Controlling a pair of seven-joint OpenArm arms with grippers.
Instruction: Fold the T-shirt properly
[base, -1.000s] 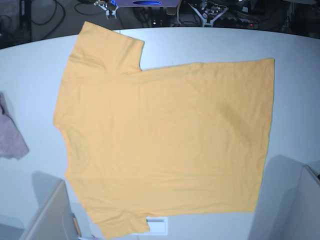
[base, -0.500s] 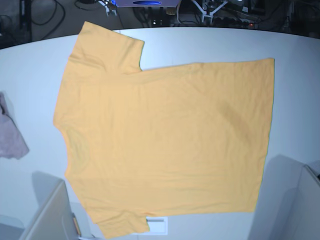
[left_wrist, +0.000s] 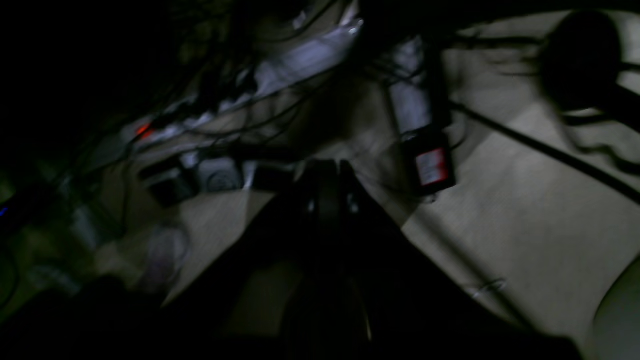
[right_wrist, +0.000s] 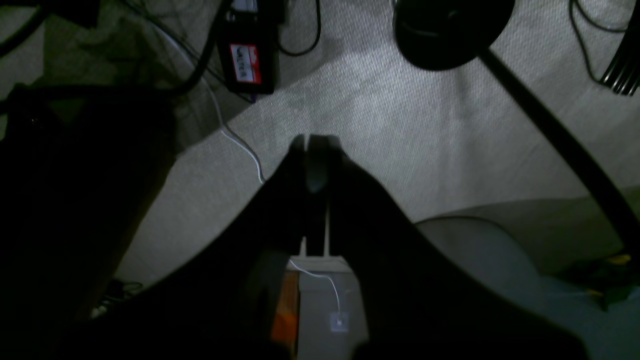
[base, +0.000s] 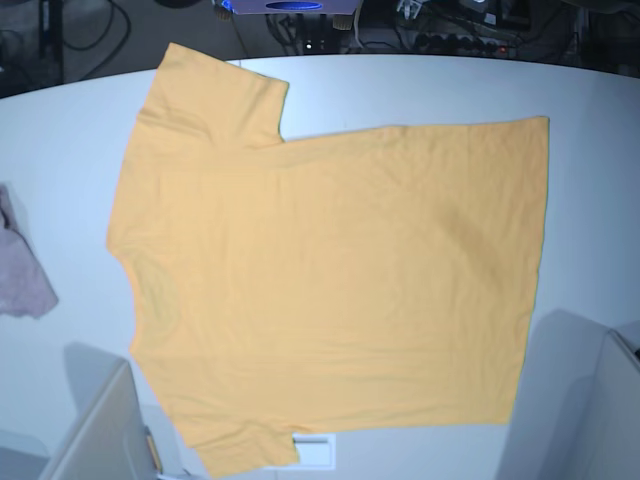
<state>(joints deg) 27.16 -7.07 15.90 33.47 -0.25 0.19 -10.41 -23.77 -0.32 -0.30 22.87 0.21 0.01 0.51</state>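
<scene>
Orange T-shirt (base: 330, 280) flat, wrists see floor

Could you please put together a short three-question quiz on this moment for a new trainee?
1. True or false: the T-shirt lies spread flat on the white table, with no fold made yet.
2. Which cloth lies at the table's left edge in the base view? A) a blue towel B) a small pinkish-mauve cloth C) a black sock
3. In the wrist views, how do the jaws of the left gripper and right gripper stand, and what lies beyond them?

Key
1. True.
2. B.
3. Both are shut with nothing held; beyond them is carpeted floor with cables, not the shirt.
</scene>
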